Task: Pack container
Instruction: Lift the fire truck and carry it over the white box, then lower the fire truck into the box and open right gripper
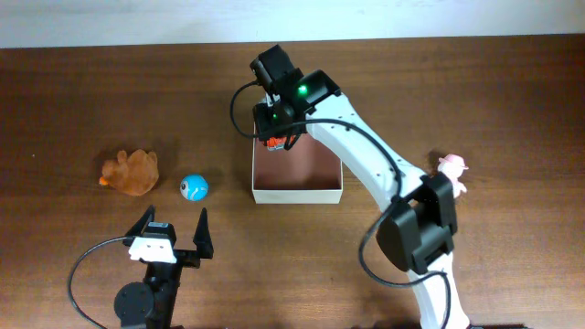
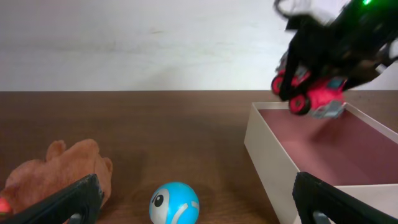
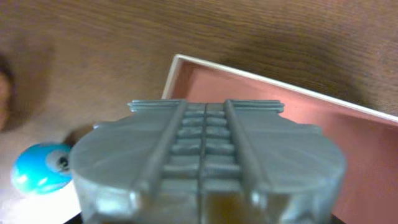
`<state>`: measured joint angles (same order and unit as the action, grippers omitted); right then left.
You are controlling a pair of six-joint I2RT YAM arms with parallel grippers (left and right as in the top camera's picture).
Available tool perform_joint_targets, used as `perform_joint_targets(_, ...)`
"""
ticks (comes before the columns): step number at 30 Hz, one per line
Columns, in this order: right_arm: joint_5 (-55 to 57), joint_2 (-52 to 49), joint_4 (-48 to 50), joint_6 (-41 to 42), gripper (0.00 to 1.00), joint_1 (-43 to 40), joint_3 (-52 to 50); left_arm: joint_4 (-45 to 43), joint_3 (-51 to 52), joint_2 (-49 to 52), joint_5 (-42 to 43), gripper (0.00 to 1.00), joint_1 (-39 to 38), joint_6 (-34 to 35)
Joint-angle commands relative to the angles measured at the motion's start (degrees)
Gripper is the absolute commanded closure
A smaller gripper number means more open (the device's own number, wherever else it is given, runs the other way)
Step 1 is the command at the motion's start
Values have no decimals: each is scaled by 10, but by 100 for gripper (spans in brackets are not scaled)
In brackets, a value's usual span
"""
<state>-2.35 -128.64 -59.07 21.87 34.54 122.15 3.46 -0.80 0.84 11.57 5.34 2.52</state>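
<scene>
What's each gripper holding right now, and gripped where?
Right gripper holds a red toy car by its body, wheels hanging free, over the container's far corner. Exact contact spots are hidden. Left gripper is open and empty.

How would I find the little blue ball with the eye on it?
Find the big square cardboard box in the middle of the brown table. Just left of it sits the blue ball, beside a fluffy brown plush toy. It's the only round, blue thing.

Right arm (image 1: 366,151): white shells, bulky black joints (image 1: 420,228), small green light (image 1: 301,90) glowing.
Left arm (image 1: 160,270): black, white wrist plate (image 1: 149,245), thin black fingers (image 1: 203,227).
Cables (image 1: 78,274): black, looping loose off both arms.
</scene>
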Motion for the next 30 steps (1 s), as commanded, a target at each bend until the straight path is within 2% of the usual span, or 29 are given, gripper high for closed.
perform_joint_targets(1, 22, -29, 11, 24, 46, 0, 7, 1, 3, -5, -4, 0, 4, -9)
perform_joint_targets(18, 20, -94, 39, 52, 46, 0, 7, 1, 3, -5, -4, 0, 4, -9)
perform_joint_targets(30, 20, -104, 67, 52, 46, -1, 7, 1, 3, -5, -4, 0, 4, -9)
